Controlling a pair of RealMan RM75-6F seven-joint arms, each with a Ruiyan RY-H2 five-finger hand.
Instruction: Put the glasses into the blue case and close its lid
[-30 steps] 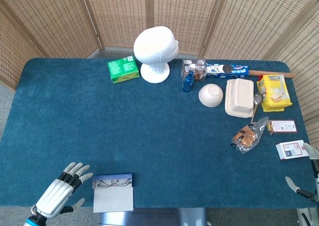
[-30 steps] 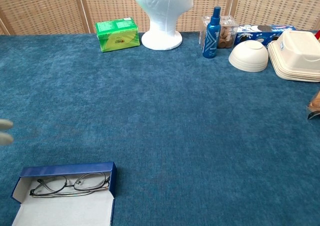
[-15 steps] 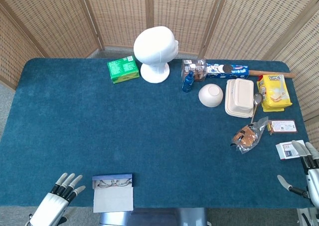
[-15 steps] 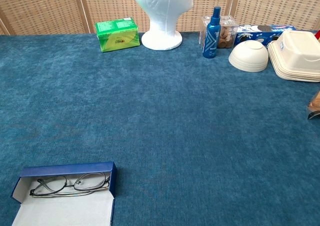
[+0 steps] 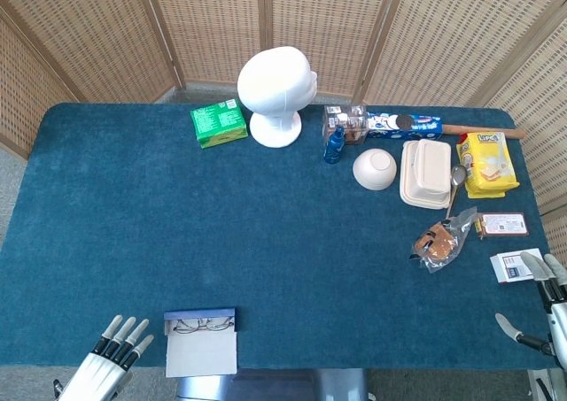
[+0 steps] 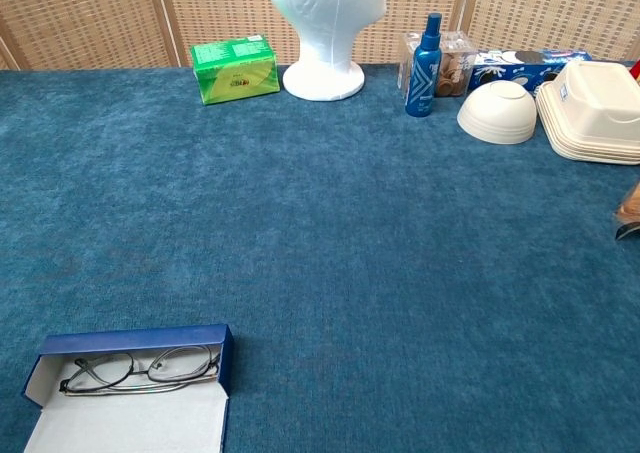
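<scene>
The glasses (image 6: 140, 368) lie folded inside the blue case (image 6: 130, 388), which sits at the near edge of the bench (image 5: 266, 233), toward its left corner, lid (image 6: 125, 428) flung open and flat toward the robot. The left hand (image 5: 111, 366) hovers just left of the case at the bench's near edge, fingers spread and straight, holding nothing and not touching the case. Over on the far side, the right hand (image 5: 545, 308) shows only partly at the frame's right edge, fingers apart and empty, next to a small white card (image 5: 516, 266). Along the back stand a white mannequin head (image 5: 276, 91), a green box (image 5: 218, 123), a blue bottle (image 5: 334, 144), an upturned white bowl (image 5: 375, 168) and a white clamshell box (image 5: 425, 173).
</scene>
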